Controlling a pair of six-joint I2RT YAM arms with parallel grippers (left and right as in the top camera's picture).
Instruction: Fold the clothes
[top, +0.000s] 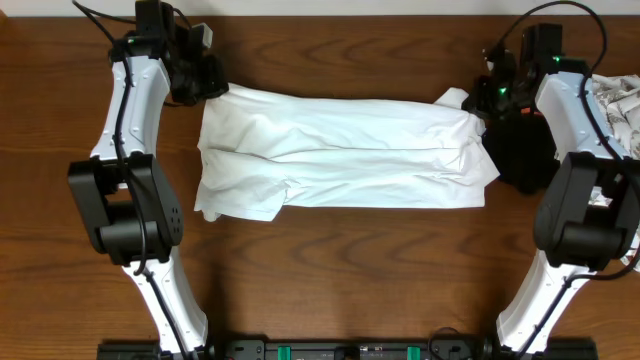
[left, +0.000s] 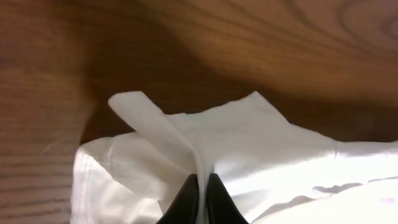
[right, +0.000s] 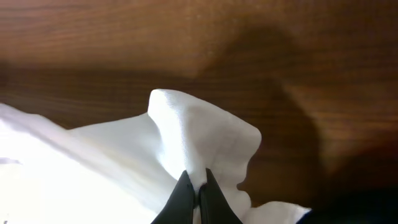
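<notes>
The left gripper (left: 200, 185) is clenched on a raised fold at the shirt's (top: 340, 150) far left corner, and the right gripper (right: 194, 182) is pinched on a lifted fold at its far right corner. The shirt lies as a long folded band across the wooden table (top: 330, 270) between the arms. Wood shows along its near and far edges; a patterned cloth (top: 620, 100) sits at the table's right edge.

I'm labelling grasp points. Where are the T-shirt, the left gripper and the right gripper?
T-shirt (top: 340, 150): overhead view, middle of the white cloth.
left gripper (left: 202, 182): left wrist view, between the fingertips pinching a fold.
right gripper (right: 196, 180): right wrist view, between the fingertips pinching a corner.
</notes>
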